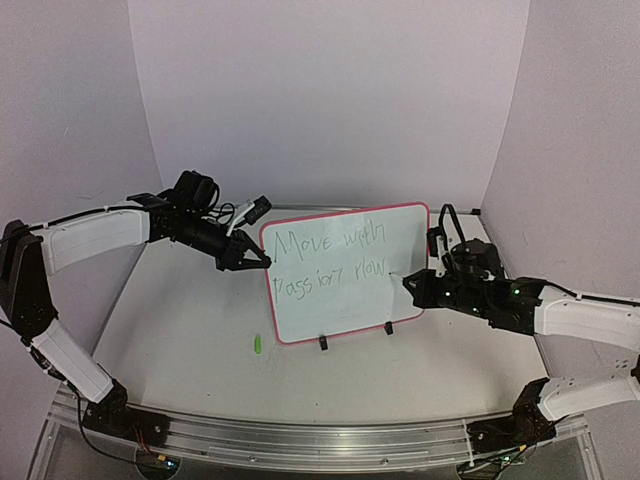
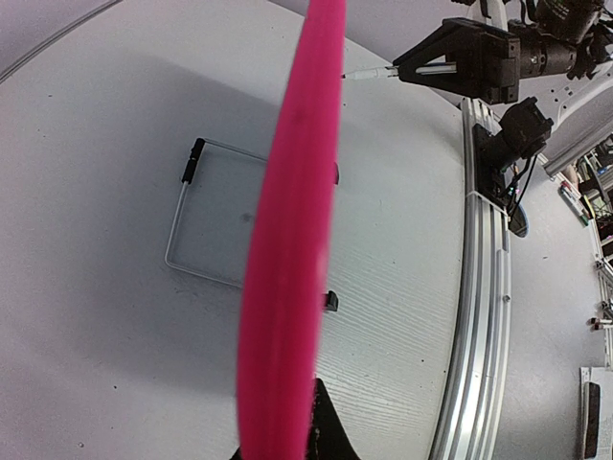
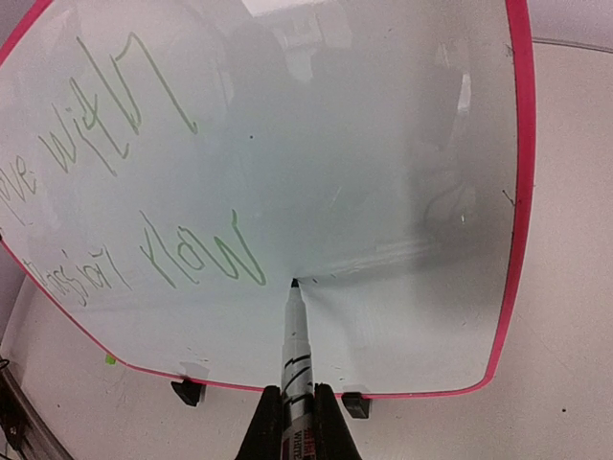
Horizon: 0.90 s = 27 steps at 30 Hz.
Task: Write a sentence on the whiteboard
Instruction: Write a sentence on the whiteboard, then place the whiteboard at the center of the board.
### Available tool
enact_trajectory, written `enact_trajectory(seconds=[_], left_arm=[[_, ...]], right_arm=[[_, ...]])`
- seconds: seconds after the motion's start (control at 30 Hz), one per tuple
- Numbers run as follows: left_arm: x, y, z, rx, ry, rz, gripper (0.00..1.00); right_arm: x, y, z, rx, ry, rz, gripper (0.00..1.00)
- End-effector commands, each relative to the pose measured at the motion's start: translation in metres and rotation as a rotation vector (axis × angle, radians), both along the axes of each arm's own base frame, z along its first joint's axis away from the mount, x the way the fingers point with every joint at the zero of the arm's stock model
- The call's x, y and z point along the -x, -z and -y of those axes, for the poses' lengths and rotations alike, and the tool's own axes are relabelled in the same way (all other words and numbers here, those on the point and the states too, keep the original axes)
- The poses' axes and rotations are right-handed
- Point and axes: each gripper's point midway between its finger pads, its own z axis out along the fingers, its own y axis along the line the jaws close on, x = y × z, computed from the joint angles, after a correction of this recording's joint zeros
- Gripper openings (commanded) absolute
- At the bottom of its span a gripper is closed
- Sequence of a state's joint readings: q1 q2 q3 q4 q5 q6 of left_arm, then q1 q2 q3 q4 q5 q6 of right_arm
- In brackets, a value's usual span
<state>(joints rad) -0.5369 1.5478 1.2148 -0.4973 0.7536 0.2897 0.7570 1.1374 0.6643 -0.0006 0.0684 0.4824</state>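
The whiteboard [image 1: 345, 300] with its pink-red frame stands upright at mid-table on black clip feet. The sentence [image 1: 335, 255] is in thin green letters in two lines. My left gripper [image 1: 258, 260] is shut on the board's left edge. In the left wrist view the frame [image 2: 287, 249] runs edge-on between the fingers [image 2: 328, 426]. My right gripper [image 1: 412, 287] is shut on a white marker [image 3: 295, 345]. The marker's tip touches the board [image 3: 402, 144] just right of the last green word [image 3: 201, 254], near the lower right.
A small green marker cap [image 1: 257, 344] lies on the table in front of the board's left corner. The wire stand [image 2: 206, 220] rests behind the board. Black clip feet [image 3: 188, 391] sit under the bottom edge. The aluminium rail [image 1: 300, 440] runs along the near edge.
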Motion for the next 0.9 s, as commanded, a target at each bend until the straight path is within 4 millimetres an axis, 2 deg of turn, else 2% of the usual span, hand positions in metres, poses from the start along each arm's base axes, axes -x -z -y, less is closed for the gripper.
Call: enact_trajectory(seconds=[0.0,0.43,0.53,0.67,0.87], left_arm=[[-0.005,0.019,-0.004,-0.075,-0.019,0.017,0.00],[-0.005,0.019,-0.004,-0.076,-0.022,0.018,0.00],[-0.006,0.019,-0.004,-0.077,-0.024,0.015,0.00],[-0.006,0.018,-0.004,-0.073,-0.026,0.011,0.00],[-0.009,0.017,-0.004,-0.076,-0.053,-0.002,0.05]], right_arm=[[-0.009,-0.014,0.001,-0.016,0.032,0.042,0.00],[-0.007,-0.016,0.002,-0.024,0.031,0.042,0.00],[-0.001,-0.024,0.005,-0.051,0.023,0.047,0.00],[0.013,-0.034,0.017,-0.066,0.023,0.061,0.00],[0.018,-0.043,0.027,-0.057,0.028,0.097,0.00]])
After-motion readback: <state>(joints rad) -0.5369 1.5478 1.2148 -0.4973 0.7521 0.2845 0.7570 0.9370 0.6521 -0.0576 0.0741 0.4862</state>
